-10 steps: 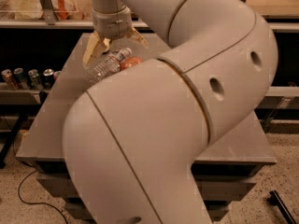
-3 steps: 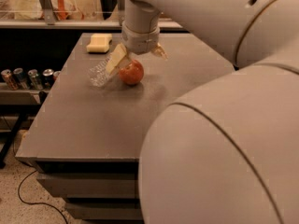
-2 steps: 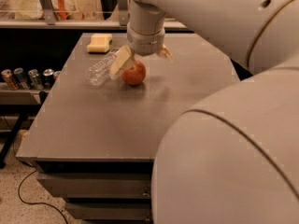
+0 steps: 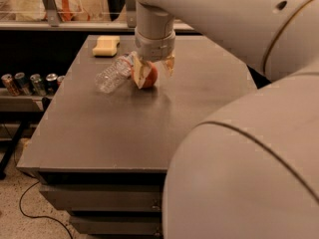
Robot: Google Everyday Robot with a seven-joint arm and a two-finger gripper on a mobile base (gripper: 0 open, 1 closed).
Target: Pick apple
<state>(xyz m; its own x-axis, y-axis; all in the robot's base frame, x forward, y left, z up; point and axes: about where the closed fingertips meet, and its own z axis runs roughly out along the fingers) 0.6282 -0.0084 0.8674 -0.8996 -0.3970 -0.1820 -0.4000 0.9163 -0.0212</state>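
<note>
Since a moment ago the gripper (image 4: 155, 69) has been dropping lower around the apple (image 4: 151, 76), and its pale fingers (image 4: 141, 74) are now standing spread, one on each side of the fruit, with the nearer one covering the apple's left part. The apple is resting on the grey worktop (image 4: 124, 133) toward the far edge, just beside the neck of a clear plastic bottle (image 4: 112, 75). Being round, it is showing no long axis, and its stem end is hidden. The bottle is lying on its side, ribbed and shiny, its neck pointing at the apple. A pale yellow sponge block (image 4: 106, 45) is sitting near the far left corner. Cans (image 4: 30, 82) are standing on a shelf left of the worktop, their printing too small to read.
</note>
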